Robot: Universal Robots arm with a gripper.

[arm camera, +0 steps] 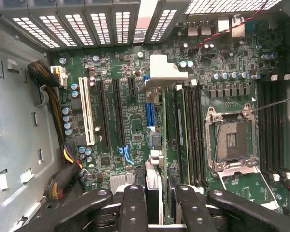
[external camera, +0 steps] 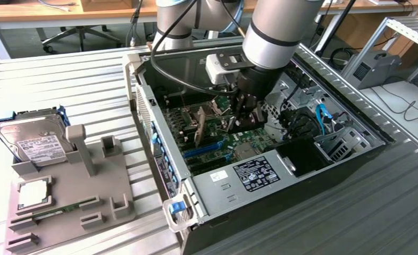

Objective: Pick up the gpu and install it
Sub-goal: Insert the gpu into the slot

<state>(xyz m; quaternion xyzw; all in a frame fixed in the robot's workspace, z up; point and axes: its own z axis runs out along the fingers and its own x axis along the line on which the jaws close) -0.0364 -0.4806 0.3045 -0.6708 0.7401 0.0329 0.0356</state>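
The arm is down inside the open computer case (external camera: 379,135), and the pincer (external camera: 239,114) sits low over the motherboard (external camera: 216,135). In the wrist view its two dark fingers (arm camera: 135,205) pinch the gpu (arm camera: 156,145) between them. The card shows edge-on there, a thin blade running away from the fingers, with its pale metal bracket (arm camera: 160,72) at the far end near the slotted rear wall (arm camera: 87,26). The card hangs just above the board, beside the blue slot (arm camera: 150,116) and roughly parallel to the long black slots (arm camera: 117,113). I cannot tell whether its edge is touching a slot yet.

To do this step well, I judge the card has to stay upright and square to the slot along its whole length. The bracket end should meet the rear opening as the contact edge meets the slot. A tilt would likely jam one corner, so the push ought to be straight down and even.

As for writing: out on the tabletop (external camera: 74,74), the silver hard drive (external camera: 32,138) in the grey fixture (external camera: 88,175) carries a white label, and a white sticker (external camera: 255,174) lies on the power supply. Print shows on both, but none of it is readable. No brand can be made out.
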